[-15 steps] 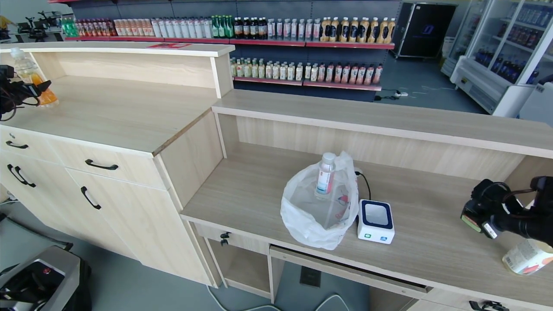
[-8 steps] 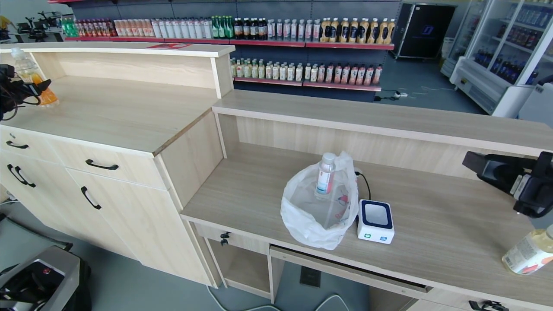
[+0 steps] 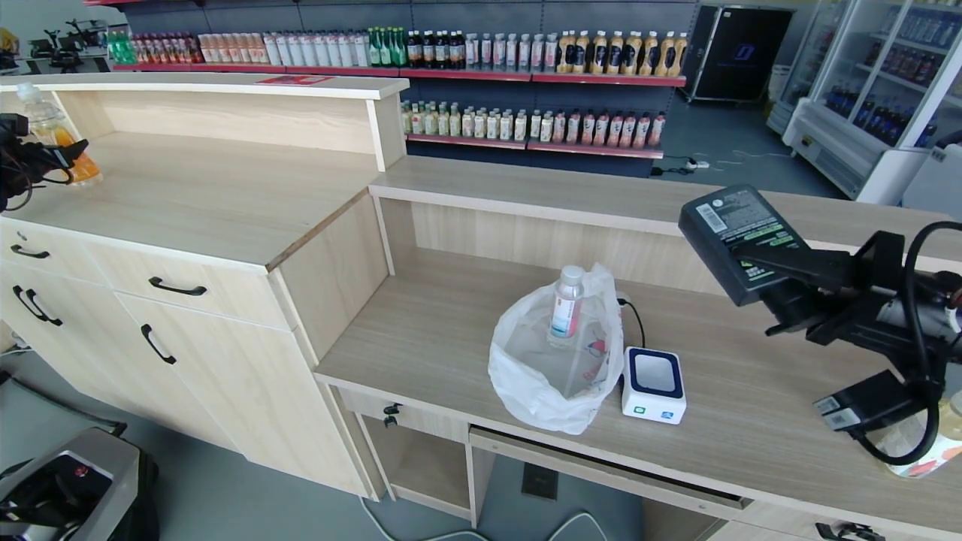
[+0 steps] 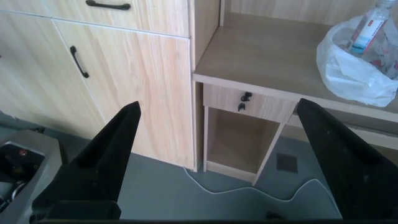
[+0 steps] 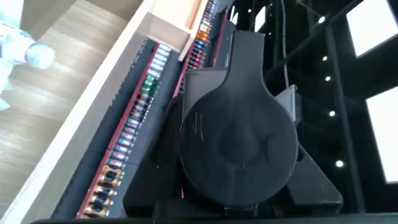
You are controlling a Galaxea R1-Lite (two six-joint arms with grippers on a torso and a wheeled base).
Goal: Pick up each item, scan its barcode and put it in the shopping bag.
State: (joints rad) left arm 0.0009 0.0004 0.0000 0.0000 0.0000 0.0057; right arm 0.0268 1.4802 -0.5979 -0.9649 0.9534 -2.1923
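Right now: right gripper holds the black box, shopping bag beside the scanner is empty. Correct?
No. The shopping bag holds a bottle standing upright, per the head view. The right gripper does hold the black box; the scanner is beside the bag.

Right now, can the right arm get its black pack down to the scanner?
Probably yes. The right claw holds the black pack raised over the desk, whose bare top lies between it and the scanner. The shopping bag stands to the scanner's left, out of the way.
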